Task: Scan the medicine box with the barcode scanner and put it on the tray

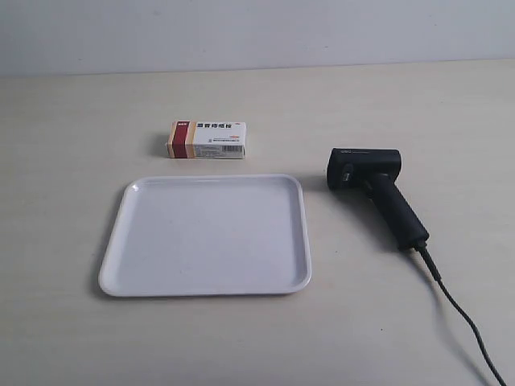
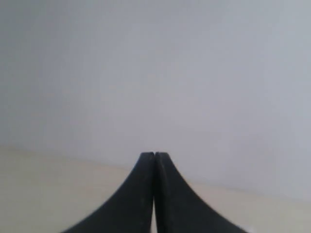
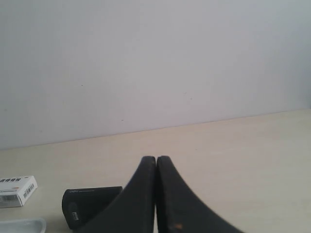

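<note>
The medicine box [image 1: 207,140] lies flat on the table just behind the white tray [image 1: 121,241], which holds nothing. The black barcode scanner [image 1: 374,193] lies on its side to the tray's right, its cable trailing toward the front right. No arm shows in the exterior view. In the right wrist view my right gripper [image 3: 156,158] is shut and empty, with the barcode scanner's head [image 3: 87,206] beyond it, the medicine box [image 3: 17,190] farther off and a tray corner [image 3: 22,226] at the edge. My left gripper [image 2: 154,154] is shut on nothing, facing the wall.
The scanner's black cable [image 1: 463,318] runs across the table to the front right corner of the exterior view. A pale wall [image 1: 257,32] rises behind the table's back edge. Light wooden tabletop [image 1: 72,137] surrounds the objects.
</note>
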Available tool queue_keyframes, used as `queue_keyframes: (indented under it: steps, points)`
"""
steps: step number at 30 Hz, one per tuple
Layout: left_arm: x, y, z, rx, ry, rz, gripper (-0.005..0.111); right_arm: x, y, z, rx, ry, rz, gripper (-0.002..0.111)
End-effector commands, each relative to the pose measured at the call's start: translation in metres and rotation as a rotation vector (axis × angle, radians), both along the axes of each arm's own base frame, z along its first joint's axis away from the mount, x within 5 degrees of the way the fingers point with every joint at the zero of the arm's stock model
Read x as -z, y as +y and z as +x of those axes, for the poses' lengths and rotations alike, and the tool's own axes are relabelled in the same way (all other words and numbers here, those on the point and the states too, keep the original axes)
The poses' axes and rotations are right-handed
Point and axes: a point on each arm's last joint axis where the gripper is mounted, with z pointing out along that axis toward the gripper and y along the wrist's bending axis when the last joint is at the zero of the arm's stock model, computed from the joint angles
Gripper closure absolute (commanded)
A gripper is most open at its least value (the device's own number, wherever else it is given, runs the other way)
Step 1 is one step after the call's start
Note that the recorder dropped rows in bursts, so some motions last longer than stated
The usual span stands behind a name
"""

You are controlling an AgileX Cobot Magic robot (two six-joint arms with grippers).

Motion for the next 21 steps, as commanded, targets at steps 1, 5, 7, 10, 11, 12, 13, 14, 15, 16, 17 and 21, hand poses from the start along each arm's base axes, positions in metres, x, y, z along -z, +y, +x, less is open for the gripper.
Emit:
queue_keyframes:
  steps: [1, 5, 7, 10, 11, 12, 13, 14, 15, 16, 17, 21]
  points:
    - [-0.025, -0.001, -0.009, 0.063, -0.283, -0.151, 0.105, -0.004, 0.0, 0.0, 0.004, -0.038, 0.136, 0.108]
    - [-0.052, -0.001, -0.003, 0.032, -0.268, -0.064, 0.107, -0.015, -0.002, -0.001, 0.004, -0.132, 0.278, 0.108]
    - [-0.066, -0.002, 0.009, 0.022, -0.208, -0.035, 0.107, -0.019, -0.003, -0.002, 0.006, -0.176, 0.287, 0.108]
    - [-0.083, -0.004, 0.051, 0.016, -0.02, 0.01, 0.107, -0.027, -0.003, -0.003, 0.002, -0.193, 0.287, 0.108]
    - [-0.085, -0.006, 0.069, 0.017, 0.059, 0.048, 0.107, -0.029, -0.002, -0.003, 0.001, -0.187, 0.282, 0.108]
    - [-0.086, -0.007, 0.089, 0.02, 0.137, 0.074, 0.107, -0.03, -0.002, -0.002, 0.002, -0.168, 0.269, 0.108]
    - [-0.083, -0.009, 0.109, 0.027, 0.222, 0.1, 0.107, -0.03, -0.001, 0.0, 0.004, -0.138, 0.258, 0.108]
    - [-0.078, -0.011, 0.13, 0.04, 0.308, 0.13, 0.107, -0.029, -0.001, 0.003, 0.007, -0.114, 0.244, 0.108]
    - [-0.073, -0.014, 0.146, 0.053, 0.372, 0.159, 0.107, -0.027, -0.001, 0.006, 0.01, -0.09, 0.233, 0.108]
    - [-0.064, -0.02, 0.166, 0.074, 0.457, 0.202, 0.107, -0.026, 0.0, 0.009, 0.014, -0.069, 0.227, 0.108]
    - [-0.055, -0.027, 0.184, 0.101, 0.535, 0.255, 0.107, -0.025, 0.0, 0.012, 0.017, -0.049, 0.223, 0.108]
    - [-0.023, -0.067, 0.241, 0.205, 0.783, 0.492, 0.107, -0.02, 0.001, 0.022, 0.029, 0.02, 0.21, 0.108]
